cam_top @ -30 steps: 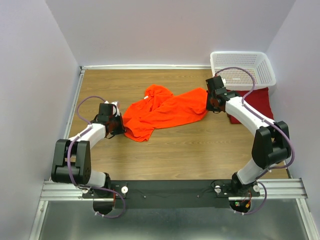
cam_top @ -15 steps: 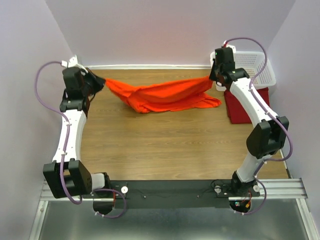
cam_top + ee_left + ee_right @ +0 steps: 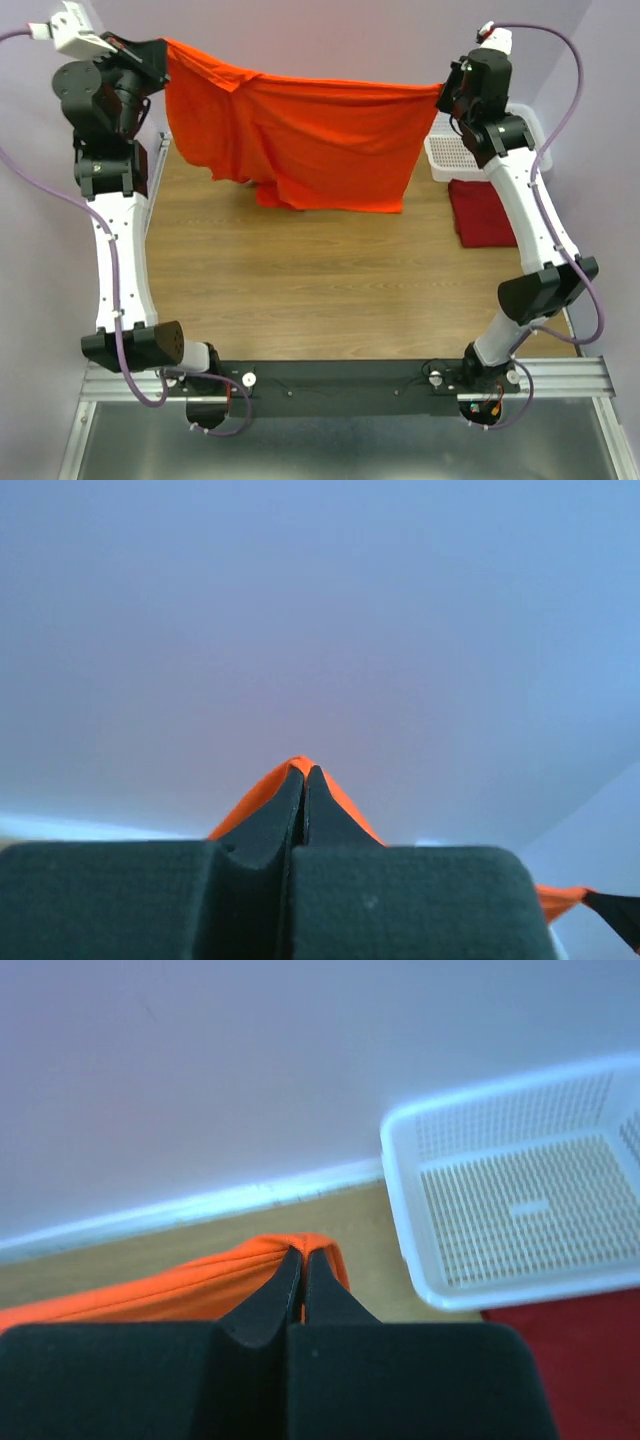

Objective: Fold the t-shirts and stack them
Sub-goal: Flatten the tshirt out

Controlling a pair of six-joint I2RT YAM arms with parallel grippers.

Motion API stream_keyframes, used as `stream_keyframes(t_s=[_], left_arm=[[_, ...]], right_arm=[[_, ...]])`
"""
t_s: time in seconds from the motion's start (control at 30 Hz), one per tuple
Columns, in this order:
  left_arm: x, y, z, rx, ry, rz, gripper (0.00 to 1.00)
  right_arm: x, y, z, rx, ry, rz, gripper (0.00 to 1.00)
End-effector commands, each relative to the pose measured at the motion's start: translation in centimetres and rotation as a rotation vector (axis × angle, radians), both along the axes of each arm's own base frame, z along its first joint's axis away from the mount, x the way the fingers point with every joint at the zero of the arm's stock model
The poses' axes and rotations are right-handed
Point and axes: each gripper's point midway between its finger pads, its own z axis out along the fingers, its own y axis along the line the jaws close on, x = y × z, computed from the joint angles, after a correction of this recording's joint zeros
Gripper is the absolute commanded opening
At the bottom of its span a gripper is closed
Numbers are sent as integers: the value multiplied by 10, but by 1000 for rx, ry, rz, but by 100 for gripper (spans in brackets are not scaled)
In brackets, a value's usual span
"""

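L gripper [image 3: 158, 47] is being held high at far left, jaws pressed together on one top corner of the orange t-shirt [image 3: 310, 140]. The shirt is being stretched in the air across the back of the table [image 3: 300, 290], w/ its opp. corner being pinched by the R gripper [image 3: 446, 95]. The maroon t-shirt [image 3: 485, 215] is being left folded at far right, just in front of the white basket [image 3: 447, 157].
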Motion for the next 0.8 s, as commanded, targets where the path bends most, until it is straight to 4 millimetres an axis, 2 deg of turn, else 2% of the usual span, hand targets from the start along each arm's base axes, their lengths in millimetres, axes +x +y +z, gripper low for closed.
stream_keyframes(t_s=[0.0,0.03,0.07,0.1,0.13,0.17,0.2,0.23,0.3,0.33,0.37,0.4,0.43,0.47,0.53,0.6,0.63,0.77], left_arm=[[-40,17,80,70,-181,121,0],[-56,17,96,86,-216,137,0],[-65,21,103,111,-230,173,0],[-87,22,113,151,-251,201,0],[-99,21,118,167,-263,216,0],[-109,23,122,184,-273,238,0],[-119,29,121,187,-260,278,0],[-141,30,134,222,-292,311,0],[-159,36,140,235,-289,368,0],[-180,35,155,248,-334,392,0],[-192,34,163,254,-355,403,0],[-209,37,173,265,-379,444,0],[-211,38,173,270,-378,450,0],[-222,34,180,278,-406,447,0],[-227,32,185,289,-421,447,0],[-222,26,184,312,-424,415,0],[-214,26,180,320,-406,410,0],[-182,27,162,344,-348,390,0]], right_arm=[[-17,-8,84,-44,-201,26,1],[-23,-8,87,-53,-208,36,0],[-38,-13,97,-75,-227,46,1],[-58,-17,114,-94,-265,55,1],[-71,-21,123,-108,-288,58,1],[-82,-25,129,-123,-306,59,1],[-86,-26,123,-144,-306,67,1],[-112,-34,144,-171,-366,64,1],[-134,-41,158,-204,-423,66,1],[-138,-42,152,-220,-418,67,1],[-146,-45,156,-243,-436,66,1],[-162,-49,168,-250,-476,70,0],[-168,-49,173,-262,-493,74,1],[-174,-50,177,-280,-509,80,1],[-185,-50,185,-289,-536,93,1],[-188,-46,186,-296,-546,124,1],[-191,-45,188,-296,-554,133,1],[-183,-43,175,-310,-522,138,1]])
